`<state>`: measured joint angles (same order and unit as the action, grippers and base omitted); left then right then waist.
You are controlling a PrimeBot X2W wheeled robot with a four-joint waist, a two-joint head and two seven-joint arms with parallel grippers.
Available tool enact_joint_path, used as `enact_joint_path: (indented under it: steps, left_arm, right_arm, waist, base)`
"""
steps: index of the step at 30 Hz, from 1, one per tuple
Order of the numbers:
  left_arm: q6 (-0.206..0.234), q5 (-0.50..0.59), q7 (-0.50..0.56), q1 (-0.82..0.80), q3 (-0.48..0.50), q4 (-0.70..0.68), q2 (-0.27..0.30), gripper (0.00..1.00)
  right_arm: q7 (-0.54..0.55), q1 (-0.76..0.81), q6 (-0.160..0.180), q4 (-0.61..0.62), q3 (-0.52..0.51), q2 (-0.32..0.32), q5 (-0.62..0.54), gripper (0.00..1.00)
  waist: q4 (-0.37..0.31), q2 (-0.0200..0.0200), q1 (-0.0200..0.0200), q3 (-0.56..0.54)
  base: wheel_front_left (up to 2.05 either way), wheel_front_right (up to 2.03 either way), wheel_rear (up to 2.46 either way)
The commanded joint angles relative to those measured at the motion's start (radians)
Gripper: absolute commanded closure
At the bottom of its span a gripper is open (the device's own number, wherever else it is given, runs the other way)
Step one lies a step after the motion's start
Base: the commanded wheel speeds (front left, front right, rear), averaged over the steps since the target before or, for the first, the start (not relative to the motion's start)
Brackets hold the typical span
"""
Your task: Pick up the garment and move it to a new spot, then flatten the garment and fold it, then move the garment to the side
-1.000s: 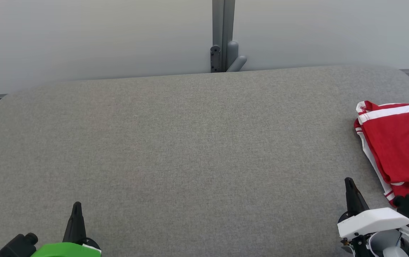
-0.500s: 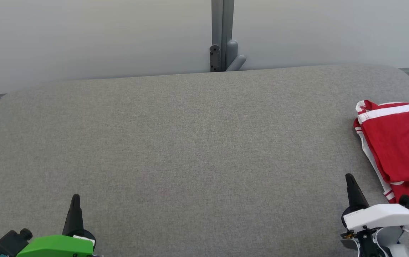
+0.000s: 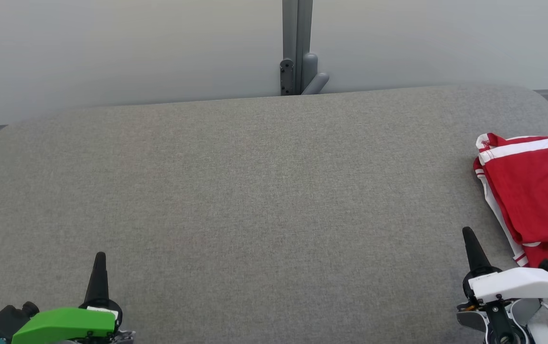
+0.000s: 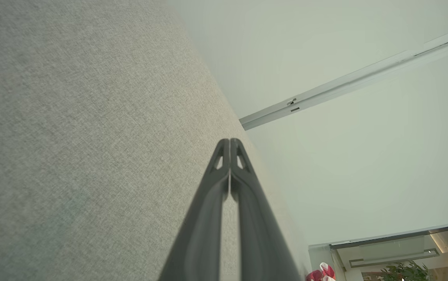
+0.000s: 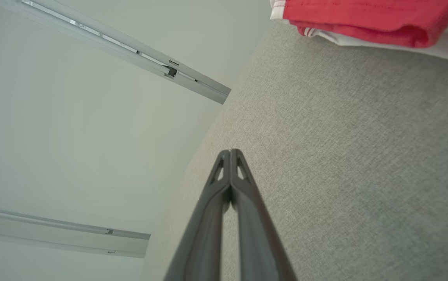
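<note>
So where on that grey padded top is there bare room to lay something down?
The grey top lies bare from the left gripper across to the right gripper and back to the grey post. It is crowded at the right end, where the red garment lies.

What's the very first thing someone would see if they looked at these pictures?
The bright red and white garment jumps out first, lying folded at the far right of the big grey fabric surface. Next come the grippers at the bottom corners of the head view: the left gripper with a green cover and the right gripper with a white one, both shut and holding nothing.
</note>
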<state>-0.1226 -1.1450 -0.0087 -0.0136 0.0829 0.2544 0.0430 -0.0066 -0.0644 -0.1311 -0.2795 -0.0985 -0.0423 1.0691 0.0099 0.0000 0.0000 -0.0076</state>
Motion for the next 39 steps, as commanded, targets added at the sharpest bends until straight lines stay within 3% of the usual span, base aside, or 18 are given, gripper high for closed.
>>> enact_joint_path:
  steps: [1, 39]
  left_arm:
    - [-0.005, -0.033, 0.008, -0.027, 0.005, -0.011, 0.008, 1.0]
    - [-0.01, -0.352, 0.092, -0.078, 0.022, -0.015, 0.01, 1.0]
  right_arm:
    - [0.008, -0.018, 0.0, 0.013, -0.003, -0.007, 0.033, 1.0]
    - [0.094, -0.034, 0.0, 0.038, -0.016, -0.009, 0.407, 1.0]
  waist:
    - [0.0, 0.0, 0.0, 0.0]
    - [-0.007, 0.0, 0.0, 0.007]
  base:
    - [0.0, 0.0, 0.0]
    - [0.0, 0.0, 0.0]
